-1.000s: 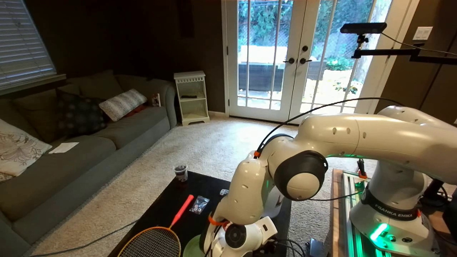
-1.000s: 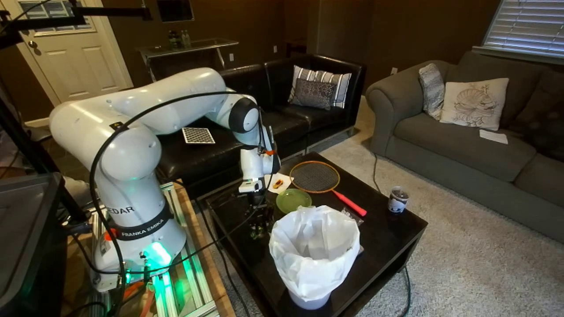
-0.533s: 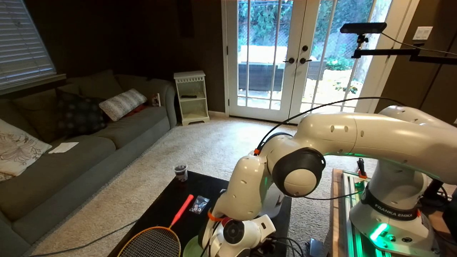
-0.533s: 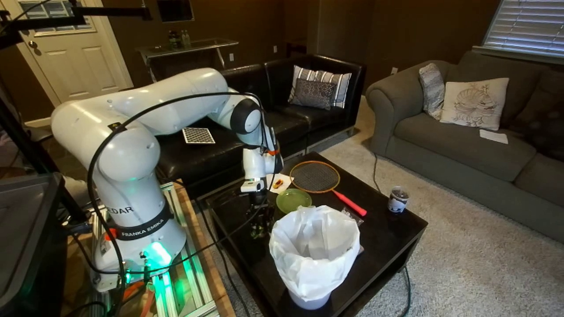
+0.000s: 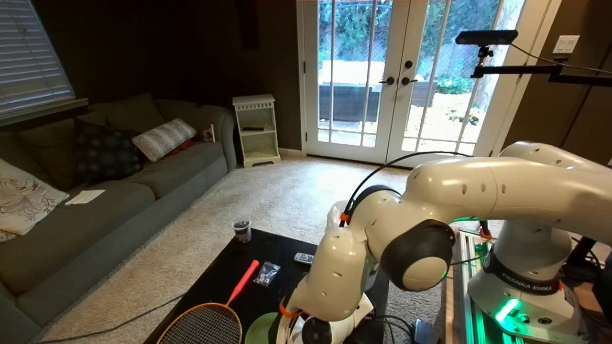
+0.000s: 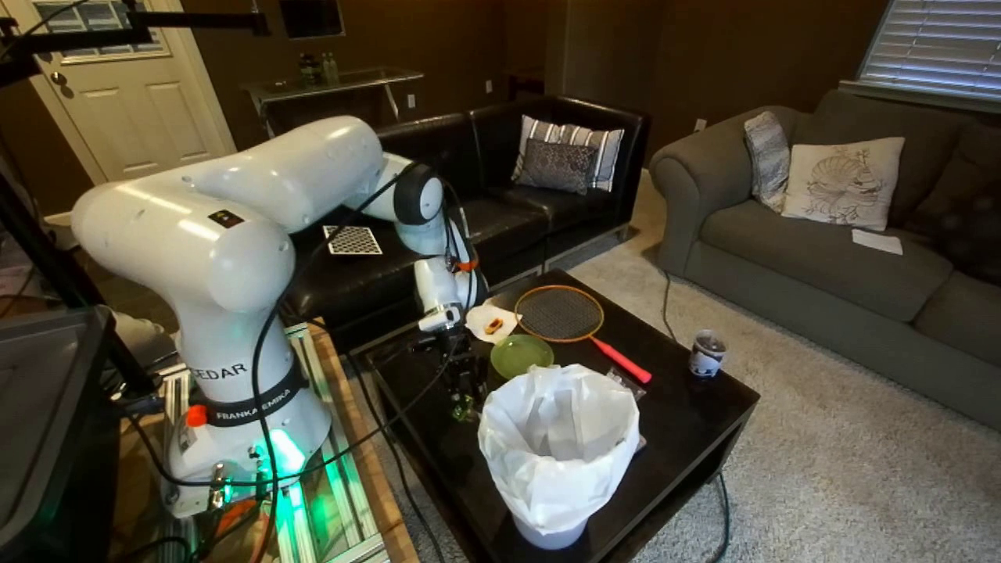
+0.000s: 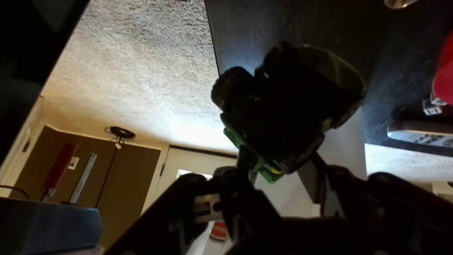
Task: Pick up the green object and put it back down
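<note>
Green object [image 7: 279, 106] near table edge [image 7: 216, 39]

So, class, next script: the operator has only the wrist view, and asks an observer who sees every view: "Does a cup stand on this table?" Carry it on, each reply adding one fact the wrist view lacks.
Observer: Yes, a cup stands near a corner of the dark table, in both exterior views.
Operator: I see the green object held in my pincer. What lies flat on the table nearby?
Observer: A green plate, beside the head of an orange-rimmed racket.
Operator: And next to the table?
Observer: A black sofa along one side, seen in an exterior view.
</note>
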{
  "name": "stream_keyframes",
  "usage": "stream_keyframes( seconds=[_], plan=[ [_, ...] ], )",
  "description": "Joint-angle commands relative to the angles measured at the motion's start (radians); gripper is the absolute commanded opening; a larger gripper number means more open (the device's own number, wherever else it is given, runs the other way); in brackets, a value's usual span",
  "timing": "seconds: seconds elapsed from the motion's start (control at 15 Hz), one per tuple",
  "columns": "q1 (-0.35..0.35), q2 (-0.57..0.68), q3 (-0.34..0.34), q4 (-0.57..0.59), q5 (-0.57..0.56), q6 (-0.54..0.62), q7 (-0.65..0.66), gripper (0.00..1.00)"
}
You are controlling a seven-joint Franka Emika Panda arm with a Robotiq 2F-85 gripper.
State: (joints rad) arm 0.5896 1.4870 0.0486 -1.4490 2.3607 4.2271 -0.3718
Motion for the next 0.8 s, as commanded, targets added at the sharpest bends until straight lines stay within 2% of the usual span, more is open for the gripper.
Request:
stream_keyframes(
  seconds=[0.0,0.07,0.13,0.2,0.27,0.33,0.6,0.67,0.73],
  plan=[
    [0.166,0.001,-0.148,-0.067,0.073,-0.005,-0.013,0.13],
    [0.173,0.003,-0.141,-0.064,0.051,-0.009,-0.014,0.13],
    [0.150,0.004,-0.100,-0.045,-0.006,0.014,0.002,0.13],
    [0.081,-0.006,-0.008,-0.063,-0.133,0.030,0.071,0.13],
    [0.152,0.004,-0.074,-0.036,-0.055,-0.015,0.006,0.13],
    [0.069,-0.005,0.038,-0.039,-0.204,-0.025,0.087,0.13],
    [0.012,0.001,0.146,-0.020,-0.421,-0.165,0.134,0.13],
    [0.052,0.001,0.105,-0.002,-0.381,-0.246,0.094,0.13],
    [0.041,0.000,0.115,-0.004,-0.397,-0.285,0.093,0.13]
  ],
)
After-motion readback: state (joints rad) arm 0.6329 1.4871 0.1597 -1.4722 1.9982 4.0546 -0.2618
